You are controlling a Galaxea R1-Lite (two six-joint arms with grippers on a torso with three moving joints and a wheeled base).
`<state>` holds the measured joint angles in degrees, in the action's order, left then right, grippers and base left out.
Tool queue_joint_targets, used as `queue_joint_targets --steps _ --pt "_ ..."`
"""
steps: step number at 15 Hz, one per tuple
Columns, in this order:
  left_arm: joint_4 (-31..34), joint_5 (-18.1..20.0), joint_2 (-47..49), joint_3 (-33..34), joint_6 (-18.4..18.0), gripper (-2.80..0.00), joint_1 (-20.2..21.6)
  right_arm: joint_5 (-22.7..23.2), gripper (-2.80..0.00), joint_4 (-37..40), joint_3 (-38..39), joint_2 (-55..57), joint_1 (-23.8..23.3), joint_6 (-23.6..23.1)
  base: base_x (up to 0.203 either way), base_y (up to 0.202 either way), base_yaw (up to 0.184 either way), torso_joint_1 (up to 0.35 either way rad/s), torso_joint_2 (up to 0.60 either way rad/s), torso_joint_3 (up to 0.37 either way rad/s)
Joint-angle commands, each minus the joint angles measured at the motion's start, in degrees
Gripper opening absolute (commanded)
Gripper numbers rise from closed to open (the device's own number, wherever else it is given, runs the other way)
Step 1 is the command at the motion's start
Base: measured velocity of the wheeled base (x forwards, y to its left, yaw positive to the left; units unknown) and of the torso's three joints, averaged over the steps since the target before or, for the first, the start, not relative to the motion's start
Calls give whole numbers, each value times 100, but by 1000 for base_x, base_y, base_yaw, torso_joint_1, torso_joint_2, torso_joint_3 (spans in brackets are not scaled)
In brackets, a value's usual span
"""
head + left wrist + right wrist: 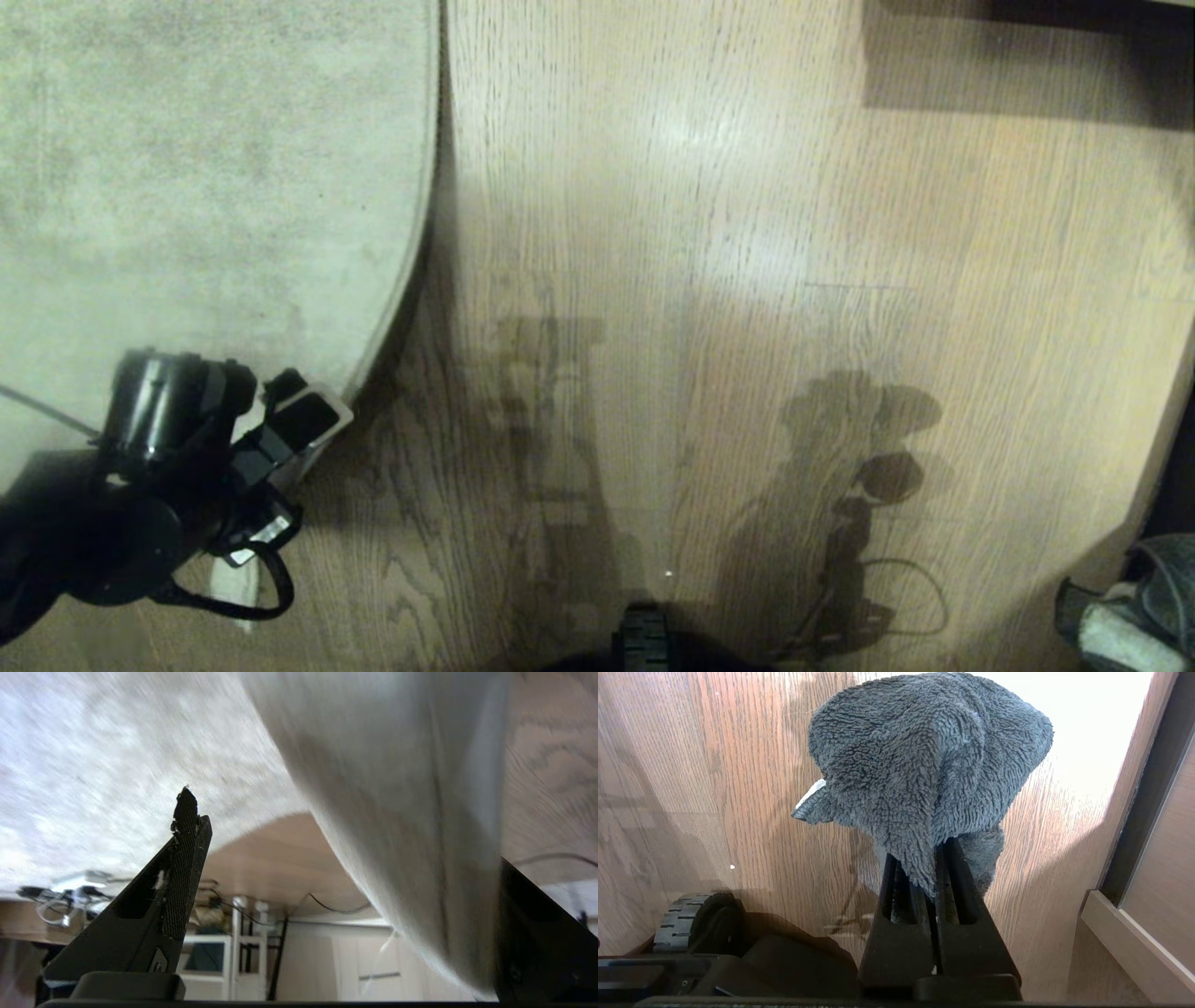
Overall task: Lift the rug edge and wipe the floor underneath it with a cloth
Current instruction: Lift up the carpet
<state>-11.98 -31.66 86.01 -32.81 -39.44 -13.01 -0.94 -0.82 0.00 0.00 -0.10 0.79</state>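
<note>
The pale grey rug edge point(425, 233) runs down the left of the head view and curves up off the wood floor point(700, 280) toward its near corner. My left gripper point(280, 490) is at that corner, open wide. In the left wrist view the raised rug edge point(397, 835) drapes between the fingers of the left gripper point(345, 830) and leans against one of them. The other finger point(184, 868) stands apart from the rug. The dark grey cloth point(924, 765) hangs bunched over the shut right gripper point(931, 858), low at the right; the cloth point(1134, 607) also shows in the head view.
A dark furniture base point(1027, 56) casts a shadow at the far right. My own base point(644, 644) is at the near edge, with a wheel point(686, 919) beside the right arm. A wooden frame point(1134, 933) lies right of the cloth. Cables point(327, 905) trail beyond the rug.
</note>
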Motion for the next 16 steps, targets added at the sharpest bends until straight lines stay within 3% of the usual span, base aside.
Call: queue_joint_targets --steps 1,3,5,8,13,16 --pt "-16 -16 -147 275 7 0 9 -2 -280 -1 0 9 1 0 0 0 0 0 0 0" --pt "-24 -37 -272 523 15 0 46 -2 -280 -6 0 9 1 0 0 0 0 0 0 0" --pt "-32 -297 -515 800 7 0 185 -2 -280 -6 0 9 1 0 0 0 0 0 0 0" --pt "-194 -515 -722 1102 24 0 579 -2 -280 1 0 9 1 0 0 0 0 0 0 0" --pt "-612 -534 -585 1546 693 0 729 -2 -280 -5 0 9 1 0 0 0 0 0 0 0" --pt "-622 -511 -515 1559 727 0 729 -2 -280 -4 0 8 1 0 0 0 0 0 0 0"
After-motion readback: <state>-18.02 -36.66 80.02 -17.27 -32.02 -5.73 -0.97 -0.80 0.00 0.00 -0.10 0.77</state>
